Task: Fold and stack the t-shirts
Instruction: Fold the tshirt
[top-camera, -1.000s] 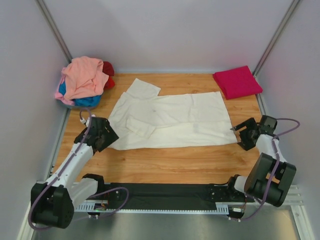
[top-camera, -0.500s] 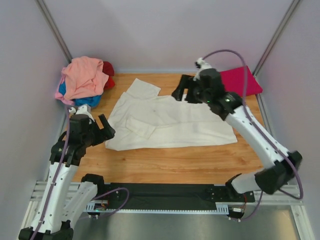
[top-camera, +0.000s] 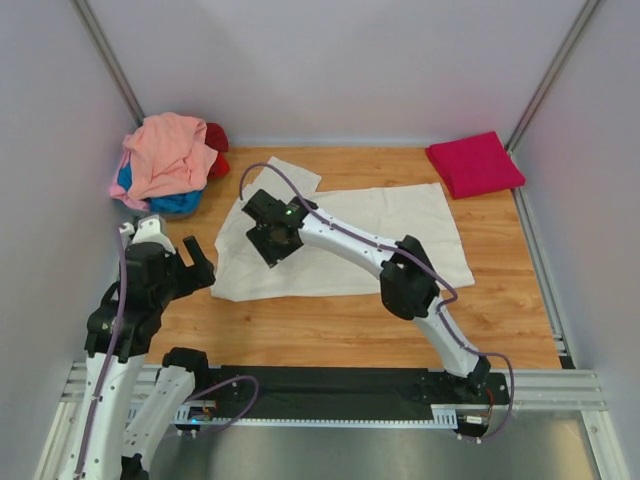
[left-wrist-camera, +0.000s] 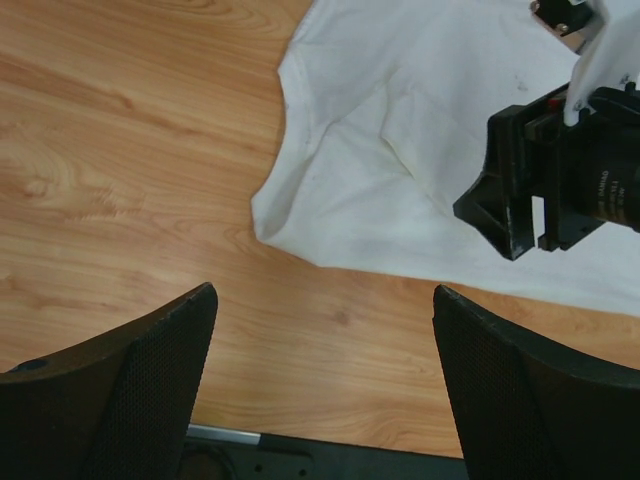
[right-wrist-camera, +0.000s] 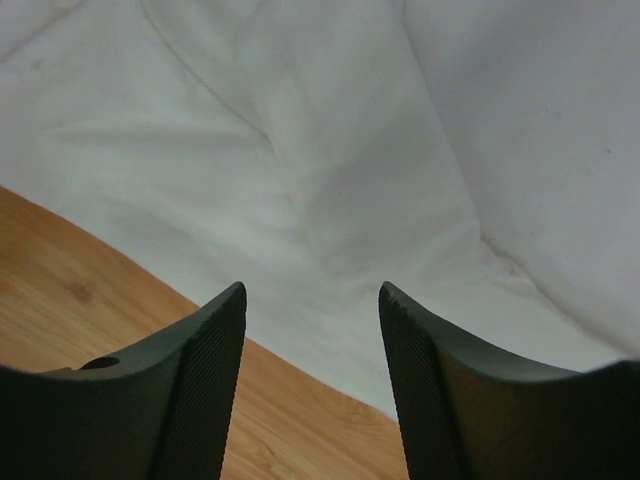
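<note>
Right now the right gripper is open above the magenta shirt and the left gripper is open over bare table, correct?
Not the magenta shirt; that lies folded at the far right corner. The right wrist view shows the right gripper open above the cream-white shirt. The left gripper is open over bare table, as you said.

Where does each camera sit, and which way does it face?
Top external: above and behind the robot, looking down at the table; left arm and right arm show.
Left wrist: on the left arm, facing down at the cream-white t-shirt; open left end effector below.
Right wrist: on the right arm, close over that shirt; open right end effector below.
Shared: top and left wrist both show the right end effector.
</note>
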